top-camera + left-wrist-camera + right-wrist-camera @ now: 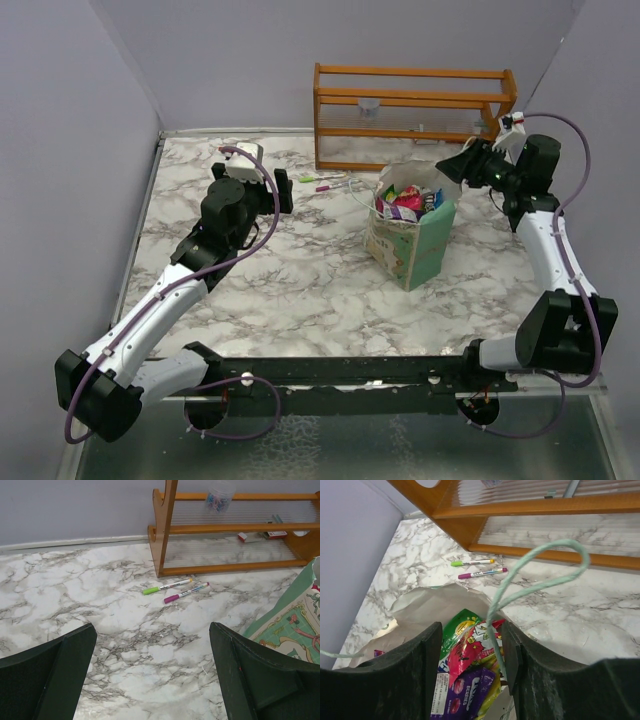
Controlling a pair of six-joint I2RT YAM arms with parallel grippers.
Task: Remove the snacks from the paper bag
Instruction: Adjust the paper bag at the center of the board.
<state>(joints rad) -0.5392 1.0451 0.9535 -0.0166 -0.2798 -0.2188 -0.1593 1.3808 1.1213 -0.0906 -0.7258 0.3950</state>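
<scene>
The mint-green and cream paper bag (412, 245) stands upright right of the table's middle, its mouth open. Several snacks (408, 203) fill it: a pink-red packet (470, 645), a green one (459, 626) and a purple one (470, 690) show in the right wrist view. My right gripper (472, 650) is open just over the bag's mouth at its back right edge (455, 168), with the packets down in the bag beyond its fingertips. A pale string handle (540, 580) loops up past its right finger. My left gripper (152, 630) is wide open and empty over bare marble left of the bag (252, 178).
An orange wooden rack (415, 115) stands against the back wall behind the bag. A green pen (166, 586) and a pink pen (185, 592) lie on the marble in front of the rack's left end. Grey walls close the left, back and right.
</scene>
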